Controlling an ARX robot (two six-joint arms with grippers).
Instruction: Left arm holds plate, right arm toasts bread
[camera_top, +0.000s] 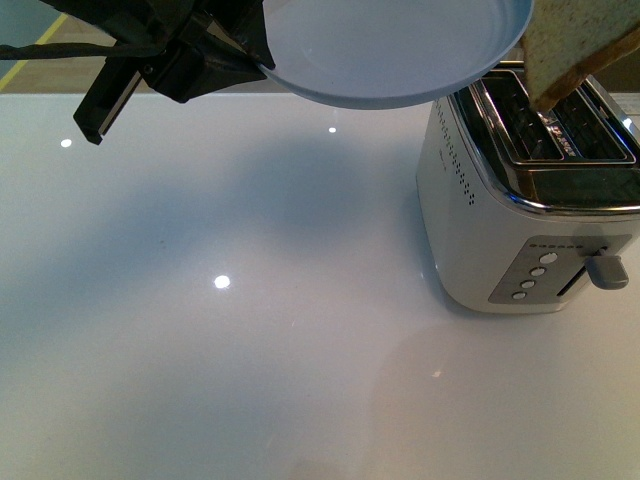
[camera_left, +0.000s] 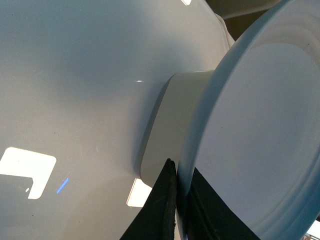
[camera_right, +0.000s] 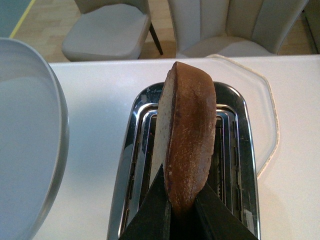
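Right wrist view: the right gripper (camera_right: 181, 202) has its black fingers (camera_right: 155, 212) clamped on one edge of the slice of light brown wholemeal bread (camera_right: 187, 135), rough, dark-crusted, rounded at its free end, hanging above the chrome-topped white toaster (camera_right: 240, 165). Best, I judge, to square the slice with one slot, then lower straight. The left gripper (camera_top: 245, 55) pinches the rim of the smooth, shallow, round pale blue-grey plate (camera_top: 390, 50), held aloft.
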